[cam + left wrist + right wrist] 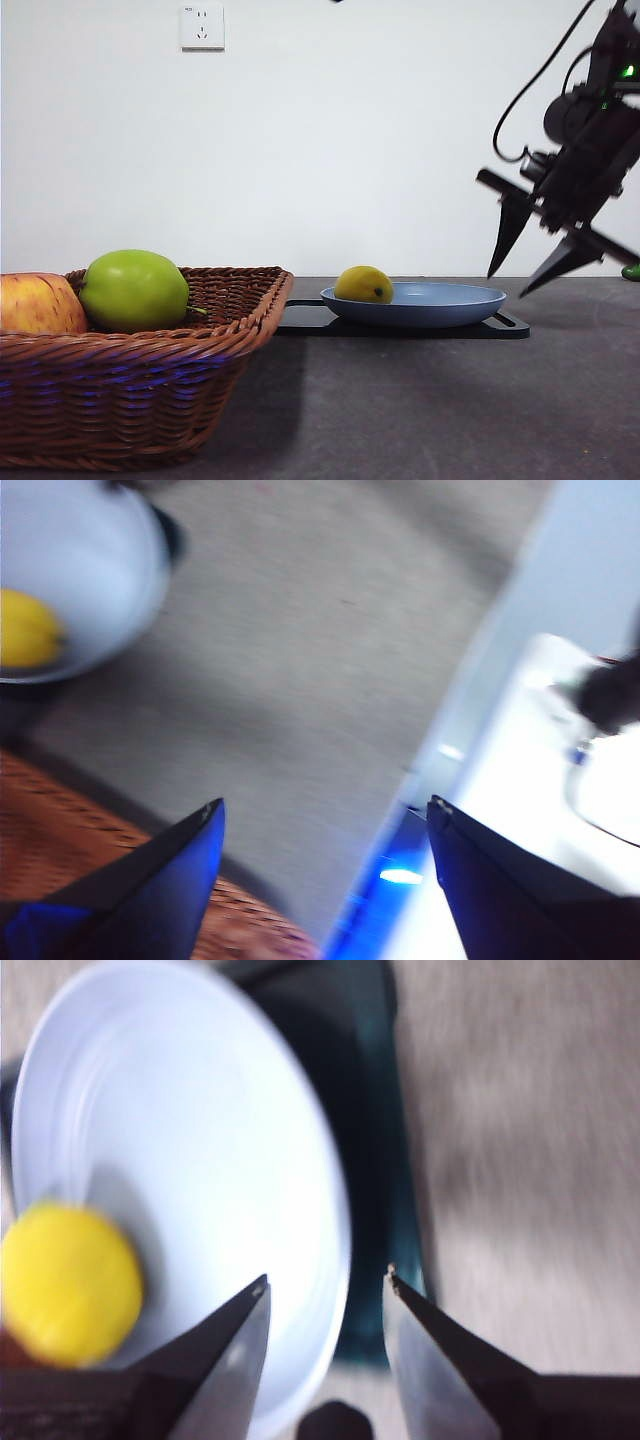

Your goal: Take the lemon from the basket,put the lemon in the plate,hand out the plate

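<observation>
1. A grey tabletop (420, 400) is stretching back to a plain white wall (350, 140) carrying a white socket (202, 26) at about 11 o'clock in the front view.
2. The right pincer (530, 265) is hanging in from 2 o'clock, tilted, its two black jaws spread apart and gripping nothing, tips pointing down just beside the plate's rim without touching it.
3. The left pincer (320, 820) is showing only in its own wrist view, jaws wide apart and empty, hovering above the basket's edge.
4. The lemon (364, 285) is lying in the light-blue plate (450, 305), at its 9 o'clock side, well apart from the right pincer's tips.
5. The plate is sitting on a flat black tray (310, 320).
6. The wicker basket (140, 390) is standing at 8 o'clock, holding a green apple (134, 290) and a red-yellow apple (38, 305).
</observation>
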